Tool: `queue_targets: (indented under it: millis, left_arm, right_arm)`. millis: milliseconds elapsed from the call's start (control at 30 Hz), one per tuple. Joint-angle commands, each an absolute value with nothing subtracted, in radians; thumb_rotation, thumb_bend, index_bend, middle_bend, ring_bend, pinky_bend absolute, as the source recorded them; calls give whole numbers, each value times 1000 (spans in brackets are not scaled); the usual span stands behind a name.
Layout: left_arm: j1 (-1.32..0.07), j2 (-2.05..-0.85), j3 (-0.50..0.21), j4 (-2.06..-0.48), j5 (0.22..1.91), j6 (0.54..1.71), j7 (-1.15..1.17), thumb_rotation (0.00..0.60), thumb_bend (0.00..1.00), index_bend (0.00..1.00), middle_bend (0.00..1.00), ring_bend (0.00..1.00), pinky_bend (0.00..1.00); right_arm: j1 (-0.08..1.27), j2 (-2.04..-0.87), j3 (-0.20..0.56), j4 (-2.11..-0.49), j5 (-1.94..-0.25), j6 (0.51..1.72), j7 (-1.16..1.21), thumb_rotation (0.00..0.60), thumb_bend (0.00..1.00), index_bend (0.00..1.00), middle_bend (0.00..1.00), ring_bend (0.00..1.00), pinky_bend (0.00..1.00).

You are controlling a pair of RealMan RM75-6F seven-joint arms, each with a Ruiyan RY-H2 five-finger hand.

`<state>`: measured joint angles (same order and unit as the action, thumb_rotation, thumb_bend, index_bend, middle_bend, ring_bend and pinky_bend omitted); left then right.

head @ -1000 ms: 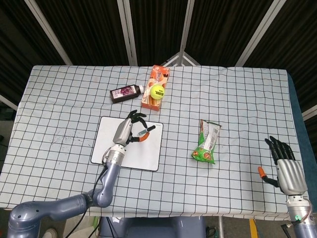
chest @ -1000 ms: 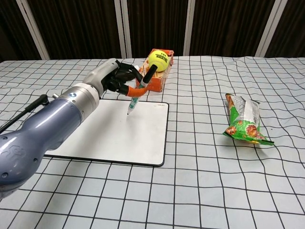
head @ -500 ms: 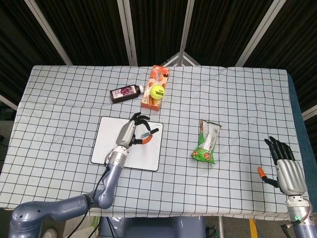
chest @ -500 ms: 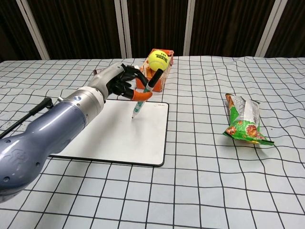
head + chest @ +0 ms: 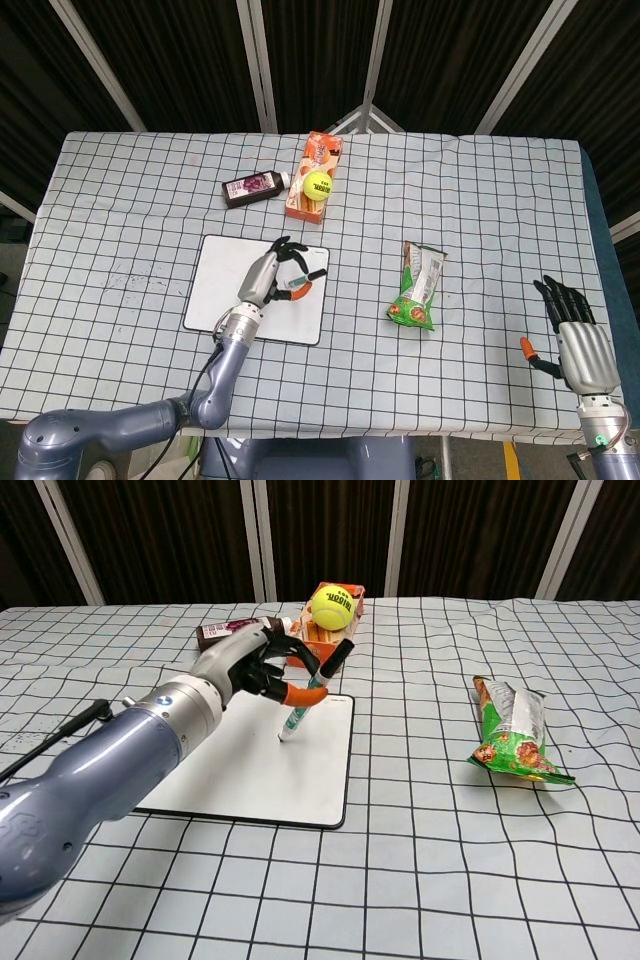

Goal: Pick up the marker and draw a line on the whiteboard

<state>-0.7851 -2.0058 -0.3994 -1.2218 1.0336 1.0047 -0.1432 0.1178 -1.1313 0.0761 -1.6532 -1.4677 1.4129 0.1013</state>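
Note:
My left hand grips the marker over the right part of the whiteboard. The marker is white and green with a black cap end up and tilts to the right; its tip is down at the board surface near the right edge. I cannot make out a drawn line on the board. My right hand hovers over the table's near right corner in the head view, fingers spread and holding nothing.
An orange box with a yellow tennis ball on it stands just behind the board. A dark bottle lies left of the box. A green snack bag lies to the right.
My left hand has carried the marker rightward and nearer across the board, and the tip has come down lower toward the surface. The right hand has not moved.

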Motion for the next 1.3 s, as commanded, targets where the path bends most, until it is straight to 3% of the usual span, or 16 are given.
queue_targets:
  millis: [33,433,733,1300]
  left_arm:
    - [-769,-1999,-385,-1255,1029,1006,-139,600,511,731,242,67,134]
    - [-715,-1969,-326,-1370,1048,1030,-124,600,511,732,242,67,134]
    - [-712,-1943,-375,-1393,1091,1076,-151,600,511,733,243,67,134]
    - [-822,-1955,-409,-1136,1105,957,-132,600,507,733,243,67,134]
  right_arm:
    - [117,-1131,76,-1654,-1467,1413,101,600,350,0,0,0,57]
    - [115,-1132,79,-1652,-1466,1422,98,600,350,0,0,0,56]
    - [112,-1133,78,-1652,-1468,1427,100,600,349,0,0,0,56]
    - [119,-1130,78,-1654,-1460,1407,112,600,349,0,0,0,57]
